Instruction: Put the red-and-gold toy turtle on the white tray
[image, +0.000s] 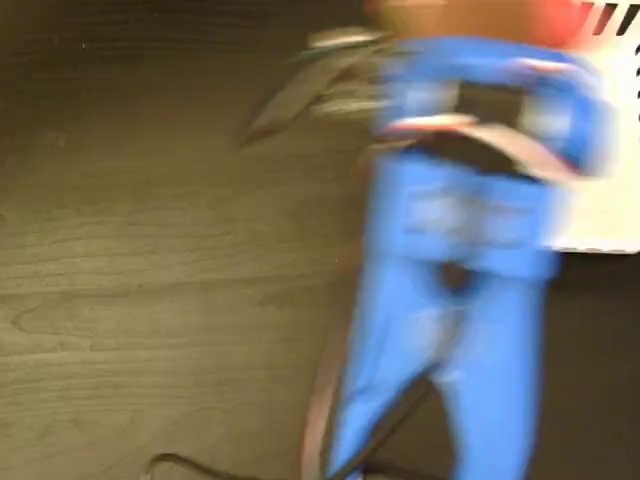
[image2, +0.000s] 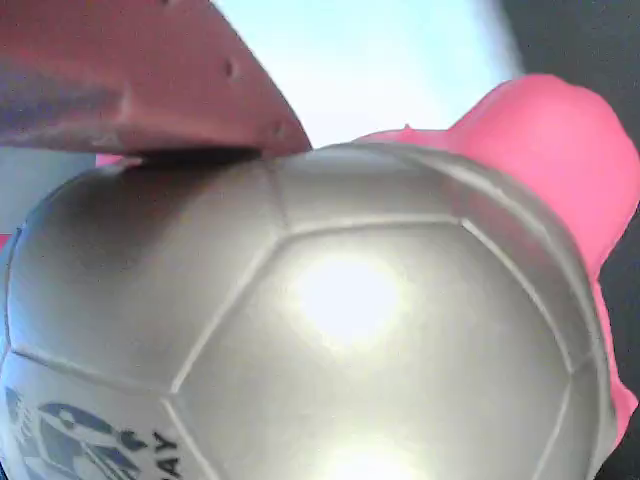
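In the wrist view the red-and-gold toy turtle (image2: 330, 330) fills the frame, its shiny panelled shell pressed against a reddish gripper finger (image2: 140, 85) at the upper left, with the coral head at the right. The gripper looks clamped on the turtle, though only that one finger shows. Pale white surface lies behind the toy, most likely the white tray (image2: 370, 60). In the fixed view the blue arm (image: 470, 250) is blurred and reaches to the far right, where the white tray (image: 610, 200) lies with black stripes at its far edge. The pickup seems done; lowering and letting go remain.
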